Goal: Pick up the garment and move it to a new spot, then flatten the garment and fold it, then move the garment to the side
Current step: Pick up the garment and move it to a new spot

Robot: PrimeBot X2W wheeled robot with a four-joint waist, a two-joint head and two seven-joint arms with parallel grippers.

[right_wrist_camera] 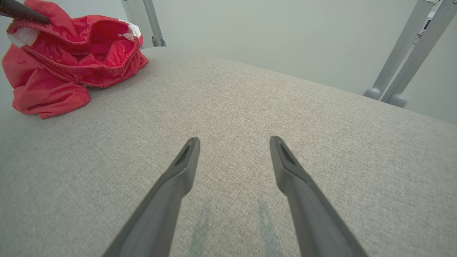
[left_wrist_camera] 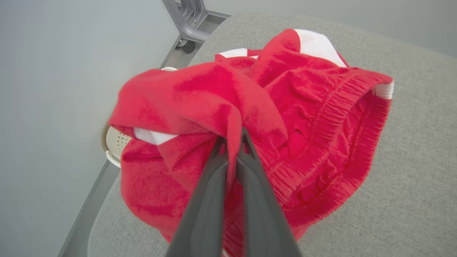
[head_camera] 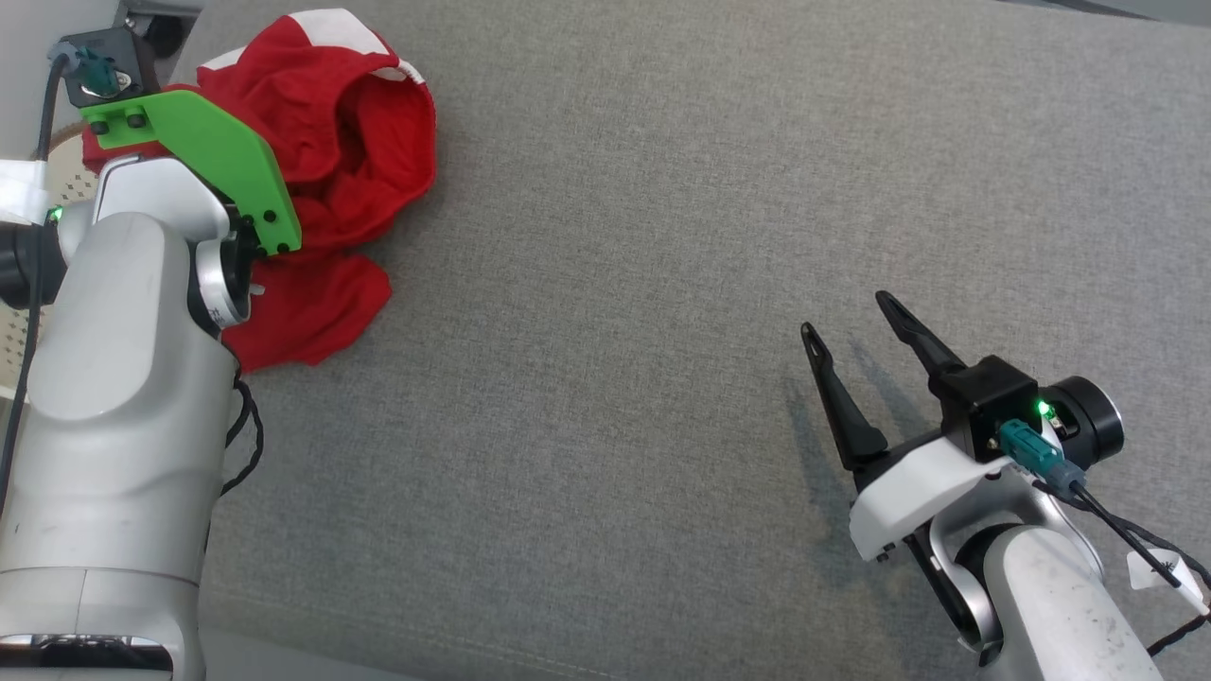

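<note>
The garment point(head_camera: 326, 161) is a crumpled pair of red shorts with white panels and an elastic waistband, lying at the far left of the grey fabric surface. In the left wrist view my left gripper point(left_wrist_camera: 234, 141) is shut on a fold of the garment point(left_wrist_camera: 314, 121), red cloth pinched between the two dark fingers. In the head view the left arm and its green bracket cover the fingers. My right gripper point(head_camera: 845, 315) stands open over bare fabric at the lower right, far from the garment point(right_wrist_camera: 68, 60). Its fingertips point(right_wrist_camera: 191, 146) are spread with nothing between them.
The grey upholstered surface point(head_camera: 662, 236) spreads wide to the right of the garment. A perforated pale round thing point(left_wrist_camera: 116, 142) sits at the surface's left edge under the cloth. Metal frame legs point(right_wrist_camera: 396, 64) with casters stand beyond the far edge.
</note>
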